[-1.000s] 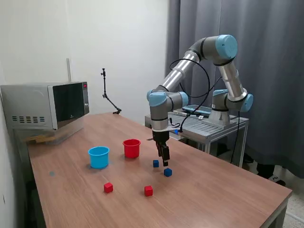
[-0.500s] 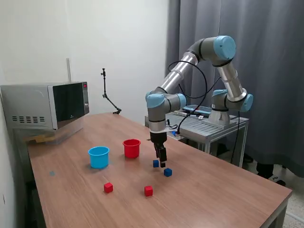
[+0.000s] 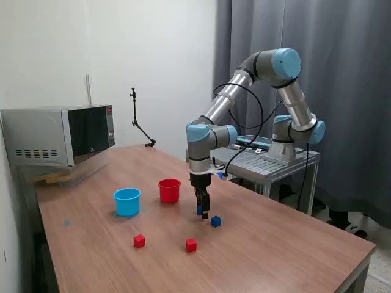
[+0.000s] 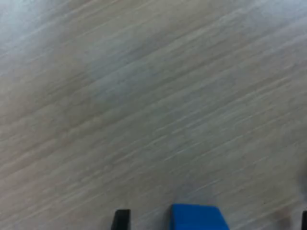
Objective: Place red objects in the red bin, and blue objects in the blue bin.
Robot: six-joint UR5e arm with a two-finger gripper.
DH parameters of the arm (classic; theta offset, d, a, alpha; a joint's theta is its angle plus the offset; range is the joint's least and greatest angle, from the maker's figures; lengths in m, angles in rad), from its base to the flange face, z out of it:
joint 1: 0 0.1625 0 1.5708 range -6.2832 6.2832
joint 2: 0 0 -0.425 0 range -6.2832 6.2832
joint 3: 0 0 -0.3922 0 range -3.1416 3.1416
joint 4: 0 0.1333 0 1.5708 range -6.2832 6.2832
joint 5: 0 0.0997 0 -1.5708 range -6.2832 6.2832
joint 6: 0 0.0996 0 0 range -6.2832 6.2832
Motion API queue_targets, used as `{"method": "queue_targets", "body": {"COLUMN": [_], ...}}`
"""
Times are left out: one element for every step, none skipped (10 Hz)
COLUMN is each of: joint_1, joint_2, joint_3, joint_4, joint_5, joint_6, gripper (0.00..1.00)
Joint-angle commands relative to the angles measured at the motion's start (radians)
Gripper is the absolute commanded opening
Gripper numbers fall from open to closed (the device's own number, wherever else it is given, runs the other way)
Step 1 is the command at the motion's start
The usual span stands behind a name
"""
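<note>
In the exterior view, the small round red plastic cup [image 3: 169, 190] stands on the brown wooden table [image 3: 287, 256], and I use it as the landmark. The small round light blue plastic cup [image 3: 127, 201] stands beside it, toward the exterior view's left. The black two-finger gripper [image 3: 202, 210] hangs low, near the red cup on the exterior view's right, directly at one small dark blue cube [image 3: 199, 210], which it partly hides. The second dark blue cube [image 3: 215, 221] lies a little farther from the red cup. Two small solid red cubes [image 3: 140, 241] [image 3: 191, 245] lie in front of the red cup, nearer the camera. No cube appears to be in a cup, so all four seem left to sort.

In the wrist view, the blue cube [image 4: 197, 216] sits on the table between two dark fingertips [image 4: 122, 219], with a clear gap on each side. The fingers are spread, not yet pinching.
</note>
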Motion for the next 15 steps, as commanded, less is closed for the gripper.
{"method": "queue_targets", "body": {"joint_1": [-0.009, -0.015, -0.016, -0.024, -0.022, -0.021, -0.021, -0.021, -0.022, -0.021, -0.021, -0.021, -0.021, -0.021, -0.021], "joint_2": [0.001, 0.001, 0.001, 0.001, 0.000, 0.000, 0.000, 0.000, 0.000, 0.000, -0.002, -0.005, -0.005, -0.005, -0.010], "joint_3": [0.000, 0.000, 0.000, 0.000, -0.001, -0.001, -0.001, -0.001, -0.003, -0.003, -0.003, -0.003, -0.003, -0.003, -0.001], "joint_4": [-0.004, -0.004, -0.004, -0.002, -0.002, -0.002, -0.002, -0.002, -0.002, -0.001, 0.001, 0.001, 0.001, 0.001, 0.003], "joint_5": [-0.007, -0.007, -0.009, -0.012, -0.012, -0.012, -0.012, -0.012, -0.012, -0.012, -0.012, -0.012, -0.012, -0.012, -0.013], "joint_6": [-0.001, -0.003, -0.003, -0.003, -0.003, -0.003, -0.003, -0.003, -0.003, -0.003, -0.003, -0.003, -0.003, -0.003, -0.003], "gripper": [1.00, 1.00, 1.00, 1.00, 1.00, 1.00, 1.00, 1.00, 1.00, 0.00, 0.00, 0.00, 0.00, 0.00, 0.00]}}
